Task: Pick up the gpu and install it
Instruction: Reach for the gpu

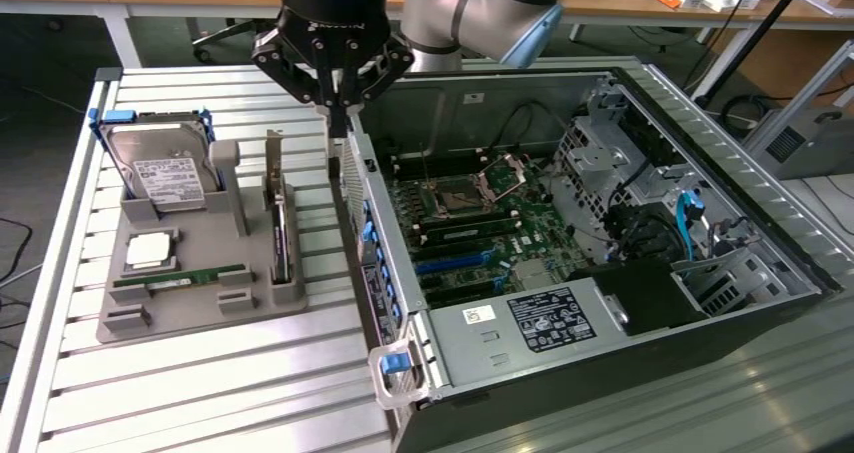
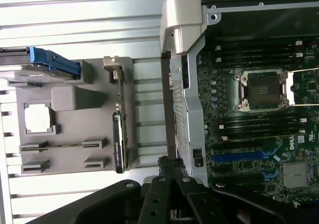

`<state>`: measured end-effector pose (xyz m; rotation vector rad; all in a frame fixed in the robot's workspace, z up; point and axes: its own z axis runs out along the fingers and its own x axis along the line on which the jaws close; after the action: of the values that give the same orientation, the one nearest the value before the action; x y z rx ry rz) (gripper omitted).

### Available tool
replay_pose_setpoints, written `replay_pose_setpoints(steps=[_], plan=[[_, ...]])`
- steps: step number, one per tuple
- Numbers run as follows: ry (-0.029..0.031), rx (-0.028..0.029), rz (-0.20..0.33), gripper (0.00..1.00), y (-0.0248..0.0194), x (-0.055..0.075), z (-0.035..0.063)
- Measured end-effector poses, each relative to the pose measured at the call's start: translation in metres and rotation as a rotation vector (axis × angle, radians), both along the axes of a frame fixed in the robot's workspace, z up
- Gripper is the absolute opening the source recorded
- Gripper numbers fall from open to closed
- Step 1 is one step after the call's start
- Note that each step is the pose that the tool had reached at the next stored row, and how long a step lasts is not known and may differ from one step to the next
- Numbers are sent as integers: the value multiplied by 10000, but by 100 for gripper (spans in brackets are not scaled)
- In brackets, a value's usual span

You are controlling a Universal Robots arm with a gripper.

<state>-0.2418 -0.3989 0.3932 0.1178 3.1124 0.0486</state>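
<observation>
The gpu (image 1: 280, 235) is a thin dark card standing on edge in a slot of the grey holder tray (image 1: 200, 308), its silvery bracket strip at the far end. In the wrist view the gpu (image 2: 119, 134) sits in the same tray (image 2: 70, 99), beside the case wall. My gripper (image 1: 339, 101) hangs shut and holds nothing. It is above the rear corner of the open computer case (image 1: 387, 273), just to the exterior view's right of the gpu's bracket end. Seen from the wrist, the gripper (image 2: 170, 163) has its fingertips pressed together over the case edge (image 2: 180, 84).
The tray also holds a silver hard drive (image 1: 163, 168) in a blue frame, a square processor (image 1: 147, 251) and a green memory stick (image 1: 180, 276). The motherboard (image 1: 481, 223) lies exposed inside the case, with blue slots (image 2: 244, 157). Desks and cables stand behind.
</observation>
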Motion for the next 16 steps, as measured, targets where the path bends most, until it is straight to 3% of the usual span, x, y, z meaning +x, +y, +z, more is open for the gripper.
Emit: replay_pose_setpoints(steps=[16], plan=[[-1, -10, 0, 11, 0, -56, 0]])
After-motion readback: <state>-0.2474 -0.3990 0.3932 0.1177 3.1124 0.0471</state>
